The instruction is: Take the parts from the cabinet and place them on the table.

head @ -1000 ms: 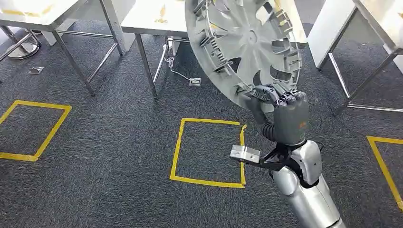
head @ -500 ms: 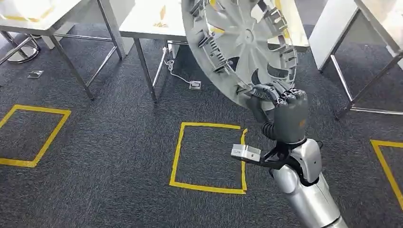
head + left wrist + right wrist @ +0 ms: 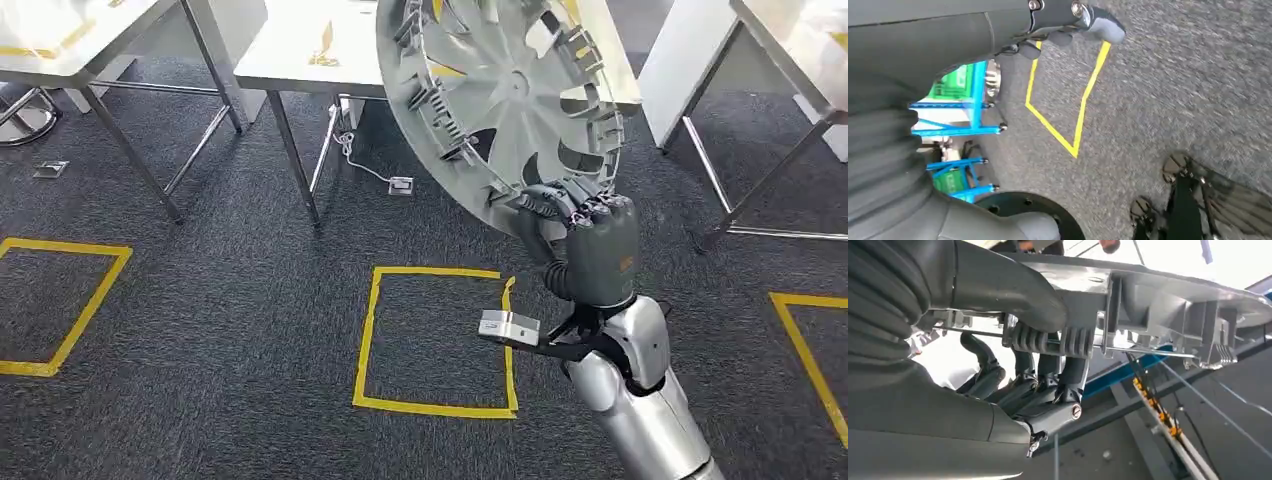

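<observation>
Wheel cover [image 3: 505, 100] before the table [image 3: 300, 50], above floor square [image 3: 435, 340].

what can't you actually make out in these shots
- Wheel cover: its upper rim is cut off by the head view's top edge.
- Table behind it: much of its top is hidden by the cover.
- Right hand: fingertips hidden behind the cover's rim in the head view.
- Left hand: wrist view too close and blurred to tell whether it holds anything.

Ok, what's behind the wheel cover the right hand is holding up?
Behind the wheel cover, gripped at its lower rim by the right hand, a white table and dark carpet show. The table's middle stretch is covered.
</observation>
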Action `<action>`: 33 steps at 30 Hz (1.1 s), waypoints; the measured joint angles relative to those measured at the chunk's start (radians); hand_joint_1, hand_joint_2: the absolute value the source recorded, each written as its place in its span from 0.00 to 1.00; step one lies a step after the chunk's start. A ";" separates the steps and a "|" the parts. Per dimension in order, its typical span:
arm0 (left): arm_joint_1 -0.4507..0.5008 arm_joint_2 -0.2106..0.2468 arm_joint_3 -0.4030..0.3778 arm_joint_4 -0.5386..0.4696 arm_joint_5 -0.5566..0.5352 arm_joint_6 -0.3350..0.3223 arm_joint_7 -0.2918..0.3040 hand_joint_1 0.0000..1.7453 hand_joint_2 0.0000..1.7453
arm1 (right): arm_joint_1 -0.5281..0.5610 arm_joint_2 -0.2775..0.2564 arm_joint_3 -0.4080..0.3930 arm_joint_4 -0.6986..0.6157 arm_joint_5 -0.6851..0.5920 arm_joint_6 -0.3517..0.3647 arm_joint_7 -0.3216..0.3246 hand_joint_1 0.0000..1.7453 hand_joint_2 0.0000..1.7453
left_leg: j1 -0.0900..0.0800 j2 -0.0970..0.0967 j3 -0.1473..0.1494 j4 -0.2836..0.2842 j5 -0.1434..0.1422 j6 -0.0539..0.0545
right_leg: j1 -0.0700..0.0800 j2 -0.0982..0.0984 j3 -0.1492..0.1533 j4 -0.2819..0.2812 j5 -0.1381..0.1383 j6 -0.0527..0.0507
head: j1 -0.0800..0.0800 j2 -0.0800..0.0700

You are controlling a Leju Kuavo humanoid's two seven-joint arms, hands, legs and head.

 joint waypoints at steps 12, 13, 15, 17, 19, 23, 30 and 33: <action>-0.004 -0.007 0.000 -0.002 0.003 0.000 -0.004 0.00 1.00 | -0.016 0.001 0.004 0.000 0.007 0.003 -0.001 1.00 1.00 | -0.009 0.021 0.057 0.000 -0.054 0.004 | 0.023 -0.069 -0.085 0.010 0.084 -0.025 | 0.007 0.000; -0.004 -0.007 0.000 -0.002 0.003 0.000 -0.003 0.00 1.00 | -0.017 0.002 0.005 0.000 0.008 0.003 -0.001 1.00 1.00 | -0.008 0.026 0.058 -0.002 -0.055 -0.002 | 0.022 -0.064 -0.087 0.011 0.084 -0.026 | 0.006 0.000; -0.003 -0.007 0.000 -0.002 0.004 0.002 -0.001 0.00 1.00 | -0.017 0.002 0.006 0.000 0.008 0.003 -0.001 1.00 1.00 | -0.008 0.037 0.068 -0.010 -0.060 -0.013 | 0.023 -0.052 -0.084 0.006 0.081 -0.034 | 0.007 0.000; -0.003 -0.005 0.001 -0.002 0.005 0.007 0.005 0.00 1.00 | -0.018 0.004 0.007 0.000 0.007 0.001 0.001 1.00 1.00 | -0.009 0.023 0.056 0.030 -0.082 -0.026 | 0.008 -0.049 -0.064 -0.008 0.081 -0.044 | 0.003 0.000; -0.002 -0.005 0.001 -0.002 0.005 0.007 0.003 0.00 1.00 | -0.018 0.007 0.007 0.000 0.007 -0.002 0.000 1.00 1.00 | -0.005 0.018 -0.022 0.175 -0.147 -0.034 | 0.007 -0.048 -0.057 -0.007 0.075 -0.050 | 0.000 0.000; 0.005 0.002 0.001 -0.002 0.005 0.007 0.003 0.00 1.00 | -0.013 0.007 0.007 0.001 0.007 -0.002 0.000 1.00 1.00 | -0.001 0.018 -0.103 0.254 -0.105 -0.040 | 0.004 -0.037 -0.037 -0.003 0.054 -0.044 | 0.000 0.000; 0.002 0.005 0.001 -0.002 0.005 0.007 -0.006 0.00 1.00 | -0.014 0.010 0.010 0.001 0.008 -0.005 0.000 1.00 1.00 | -0.007 0.013 0.005 0.005 -0.007 -0.003 | 0.003 -0.027 -0.016 0.004 0.022 -0.006 | -0.004 0.000; 0.002 0.008 0.001 -0.002 0.004 0.008 -0.001 0.00 1.00 | -0.013 0.010 0.010 0.000 0.009 -0.013 0.000 1.00 1.00 | 0.000 0.013 0.014 0.000 -0.012 0.015 | 0.000 -0.033 -0.057 0.096 -0.026 0.010 | -0.003 0.000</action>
